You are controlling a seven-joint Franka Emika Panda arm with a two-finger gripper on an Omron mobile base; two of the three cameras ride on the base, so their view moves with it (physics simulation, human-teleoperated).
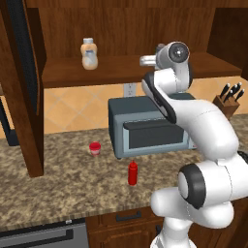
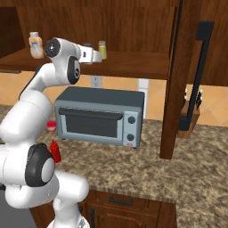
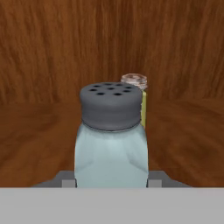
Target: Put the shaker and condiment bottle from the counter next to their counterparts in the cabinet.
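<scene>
My gripper [image 3: 111, 183] is shut on the shaker [image 3: 111, 144], a pale blue-grey one with a dark holed cap, held upright inside the cabinet [image 1: 116, 68]. Just behind it to the right stands the yellow-green shaker [image 3: 143, 107], which also shows on the shelf in the right base view [image 2: 102, 50]. The hand [image 2: 91, 55] reaches over the shelf. A peach-orange bottle [image 1: 89, 53] stands farther left on the same shelf. The red condiment bottle [image 1: 132, 173] stands upright on the counter [image 1: 58, 189] in front of the toaster oven.
A grey toaster oven [image 1: 145, 128] sits on the counter under the shelf, with a short red cup [image 1: 95, 148] to its left. A knife block [image 2: 189, 116] stands at the right. Open cabinet doors [image 2: 182, 80] hang down on both sides.
</scene>
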